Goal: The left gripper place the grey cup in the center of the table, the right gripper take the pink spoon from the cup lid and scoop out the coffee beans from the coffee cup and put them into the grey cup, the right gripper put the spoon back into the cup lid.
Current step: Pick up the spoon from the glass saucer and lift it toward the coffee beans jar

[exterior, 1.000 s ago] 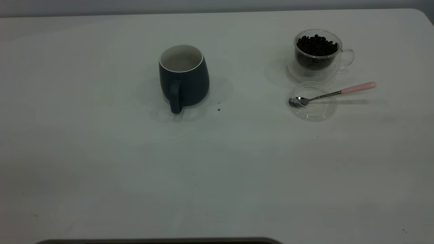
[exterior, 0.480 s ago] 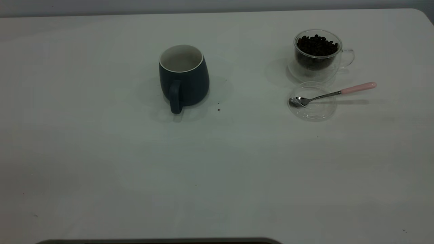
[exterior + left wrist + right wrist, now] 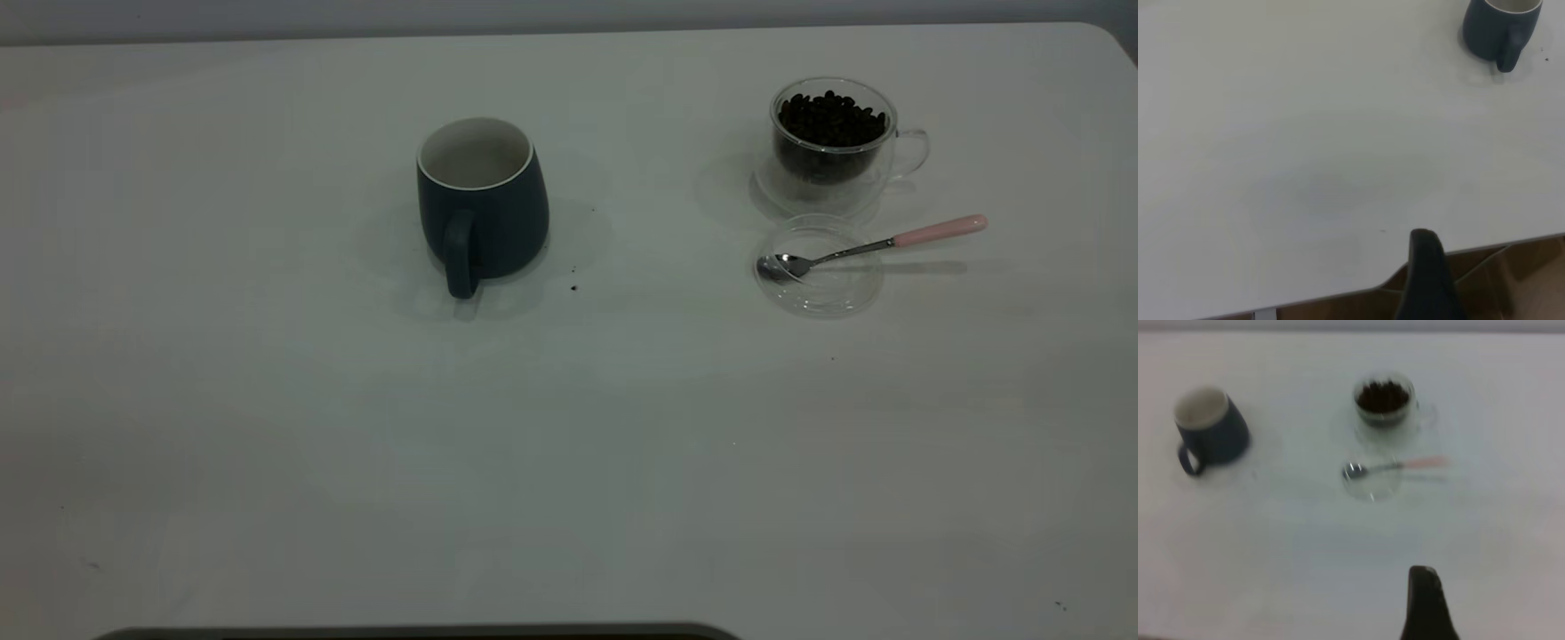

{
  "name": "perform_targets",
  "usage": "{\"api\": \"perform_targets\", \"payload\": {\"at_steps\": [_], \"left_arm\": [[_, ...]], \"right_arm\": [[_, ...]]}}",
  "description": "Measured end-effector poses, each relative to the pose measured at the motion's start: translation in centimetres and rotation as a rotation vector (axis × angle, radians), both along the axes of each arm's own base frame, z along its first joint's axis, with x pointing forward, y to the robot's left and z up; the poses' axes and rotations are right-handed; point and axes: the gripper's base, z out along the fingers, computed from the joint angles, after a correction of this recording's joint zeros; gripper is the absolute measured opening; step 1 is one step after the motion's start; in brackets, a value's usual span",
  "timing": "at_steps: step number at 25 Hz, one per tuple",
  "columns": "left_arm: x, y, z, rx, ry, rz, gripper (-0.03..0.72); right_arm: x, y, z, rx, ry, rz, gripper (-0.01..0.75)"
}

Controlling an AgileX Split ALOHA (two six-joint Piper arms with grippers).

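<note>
The wide white flat desk (image 3: 267,400) carries everything, with a few tiny dark specks on it near the mug. The dark slate-grey ceramic mug with a white inside — the grey cup (image 3: 483,203) — stands upright a little left of the middle in the exterior view, its loop handle turned toward the camera. Well apart from it to the right stands the small clear double-walled glass coffee cup (image 3: 833,147), upright, filled with dark, nearly black coffee beans (image 3: 831,118). Just in front of that glass lies the shallow round clear plastic cup lid (image 3: 819,267). The slim pink spoon (image 3: 871,244) rests with its shiny metal bowl inside the lid and its pale pink handle end reaching out over the rim to the right.

Of the left gripper (image 3: 1426,280) only one dark fingertip shows, over the desk's near edge, far from the mug — whether it is spread or pressed together cannot be told. The right gripper (image 3: 1425,603) likewise shows a single dark tip, hanging over bare desk well short of the lid; its state cannot be told either.
</note>
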Motion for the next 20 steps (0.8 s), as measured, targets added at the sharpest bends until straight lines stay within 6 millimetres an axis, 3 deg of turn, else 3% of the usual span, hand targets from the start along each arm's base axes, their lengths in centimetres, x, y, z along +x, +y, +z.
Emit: {"api": "perform_targets", "payload": {"at_steps": [8,11,20], "left_arm": [[0.0,0.0,0.0,0.000,0.001,0.000,0.565],[0.0,0.0,0.0,0.000,0.001,0.000,0.565],[0.0,0.0,0.0,0.000,0.001,0.000,0.565]], "right_arm": [[7.9,0.6,0.5,0.138,0.114,-0.026,0.624],[11.7,0.8,-0.4,0.174,0.164,-0.034,0.623],[23.0,1.4,-3.4,0.049,0.352,0.091,0.604]]}}
